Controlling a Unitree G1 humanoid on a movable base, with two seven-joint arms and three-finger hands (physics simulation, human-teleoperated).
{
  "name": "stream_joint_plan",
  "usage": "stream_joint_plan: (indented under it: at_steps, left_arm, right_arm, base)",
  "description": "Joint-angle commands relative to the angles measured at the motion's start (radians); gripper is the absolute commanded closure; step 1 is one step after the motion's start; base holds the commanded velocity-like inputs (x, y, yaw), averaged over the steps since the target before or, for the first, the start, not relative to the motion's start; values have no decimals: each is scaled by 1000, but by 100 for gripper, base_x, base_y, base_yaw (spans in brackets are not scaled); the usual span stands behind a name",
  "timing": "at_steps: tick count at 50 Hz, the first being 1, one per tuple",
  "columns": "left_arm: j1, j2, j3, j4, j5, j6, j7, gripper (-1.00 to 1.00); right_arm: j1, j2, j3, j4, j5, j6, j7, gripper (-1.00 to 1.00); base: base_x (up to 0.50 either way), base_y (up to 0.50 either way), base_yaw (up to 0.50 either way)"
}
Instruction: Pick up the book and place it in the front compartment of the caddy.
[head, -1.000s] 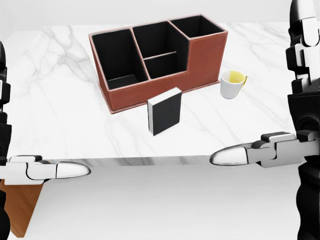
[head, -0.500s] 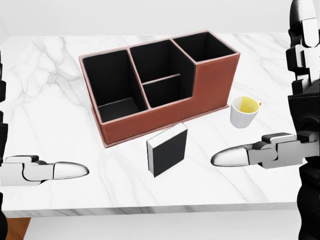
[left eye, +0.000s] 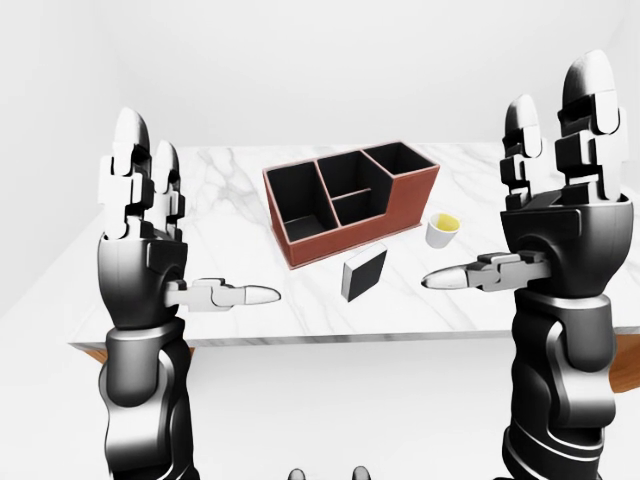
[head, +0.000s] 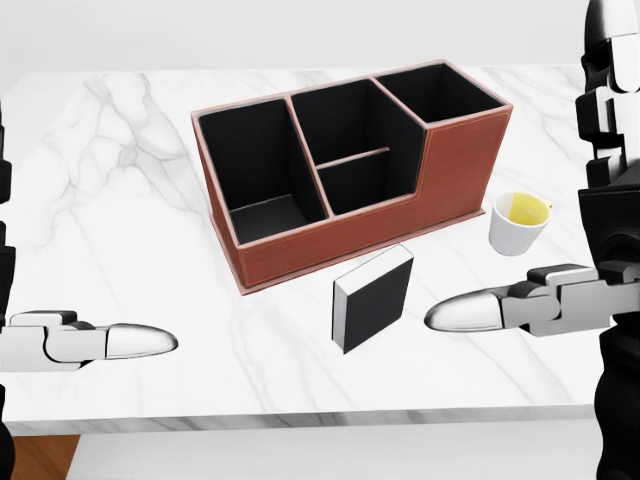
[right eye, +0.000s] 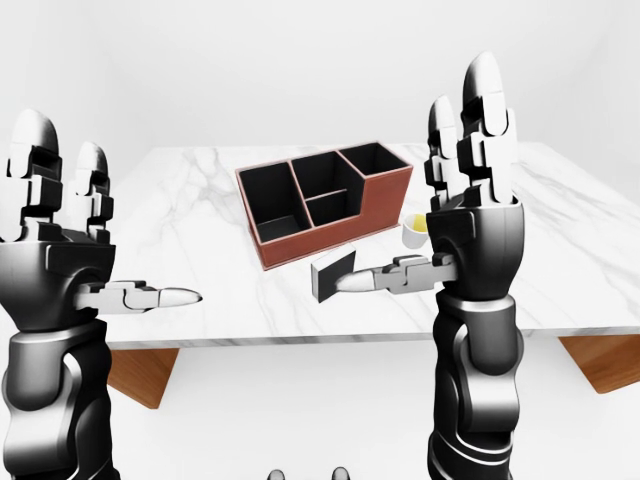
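The book (head: 372, 298), black-covered with white page edges, stands upright on the white marble table (head: 120, 200). It is just below the long wall of the brown caddy (head: 460, 165) in the head view. The caddy has several black-lined compartments, all showing nothing inside. My left hand (left eye: 150, 215) is raised and open at the left, its thumb (head: 120, 342) pointing right, well left of the book. My right hand (left eye: 545, 200) is raised and open too. Its thumb (head: 480, 310) points at the book from the right, a short gap away. Neither hand holds anything.
A white cup (head: 518, 222) with a yellow inside stands right of the caddy, above my right thumb in the head view. The table's near edge (head: 300, 418) runs along the bottom of the head view. A brown wooden part (right eye: 600, 360) shows under the table.
The whole picture has shifted: the table, caddy, book and cup first slid down and grew larger, then drifted right, so the camera moved. Both hands keep their pose in the view.
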Motion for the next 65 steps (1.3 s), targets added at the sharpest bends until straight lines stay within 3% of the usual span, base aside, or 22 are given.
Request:
stream_joint_plan:
  at_steps: [1, 16, 35, 51, 65]
  left_arm:
    - [1, -1, -2, -8, -3, 0, 0, -100]
    - [5, -3, -5, -12, -6, 0, 0, -100]
    - [-1, -1, -3, -17, -8, 0, 1, -100]
    - [0, 0, -2, -18, -7, 0, 1, -100]
    - [2, -3, -10, -31, 4, 0, -1, -100]
  right_arm:
    - [12, 3, 8, -16, 8, 0, -4, -100]
    - [28, 12, 11, -23, -15, 0, 22, -100]
    - [11, 1, 5, -11, -8, 0, 11, -100]
    - [14, 7, -3, -28, 6, 0, 24, -100]
    - [19, 1, 1, -44, 15, 0, 28, -100]
  base:
    - [0, 0, 0]
    - [1, 0, 0]
    - [49, 0, 0]
    - [5, 0, 0]
    - [50, 0, 0]
